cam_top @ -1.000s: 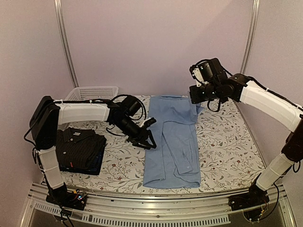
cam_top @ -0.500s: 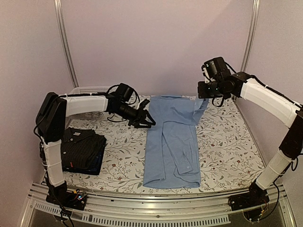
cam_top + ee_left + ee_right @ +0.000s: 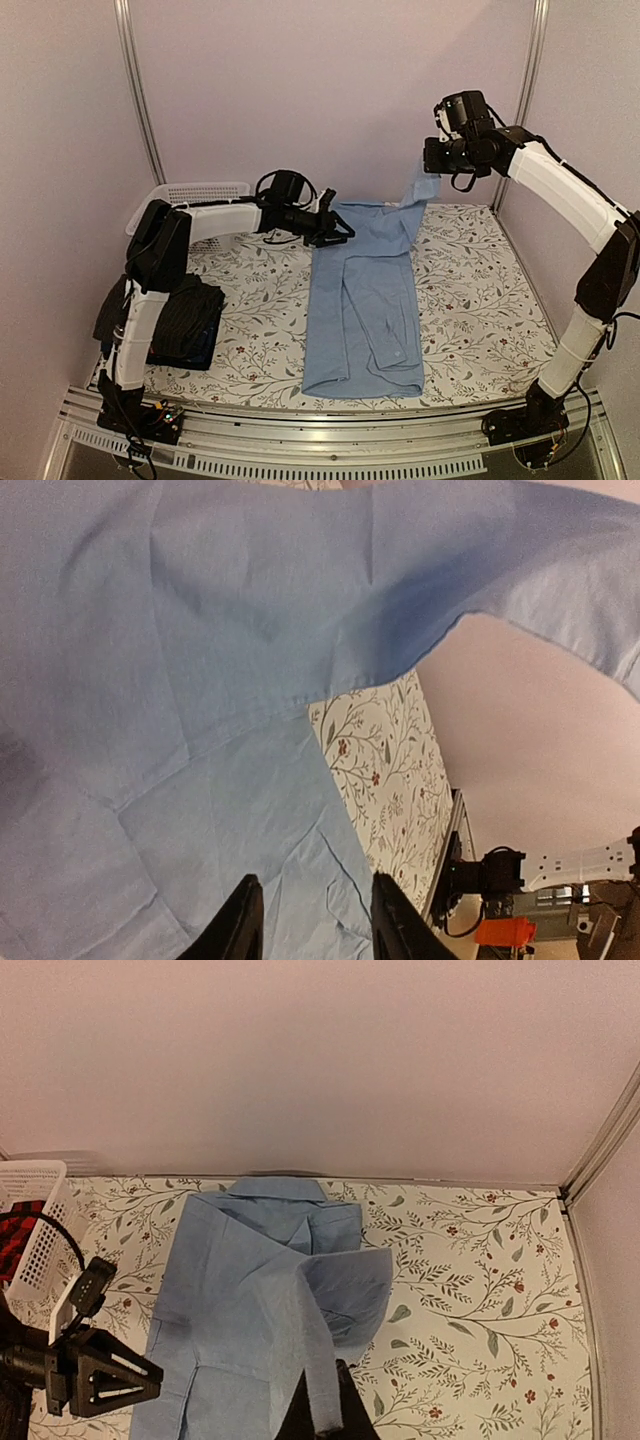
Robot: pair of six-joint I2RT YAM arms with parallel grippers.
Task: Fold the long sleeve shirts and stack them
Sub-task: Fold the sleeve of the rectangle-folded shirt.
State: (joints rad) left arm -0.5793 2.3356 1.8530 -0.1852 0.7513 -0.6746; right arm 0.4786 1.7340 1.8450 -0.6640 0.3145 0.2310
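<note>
Above the table, right gripper pinches light blue shirt.

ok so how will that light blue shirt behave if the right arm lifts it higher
Probably floppy: the light blue shirt hangs limp from the right gripper while the rest lies flat. Likely light: one pinched corner carries it.

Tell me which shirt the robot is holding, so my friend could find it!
Look at the flowery table. Down its middle lies a long light blue shirt, one far corner lifted by the right gripper. The other shirts, at the left edge, are dark and folded in a small pile; this one is pale and stretched out.
</note>
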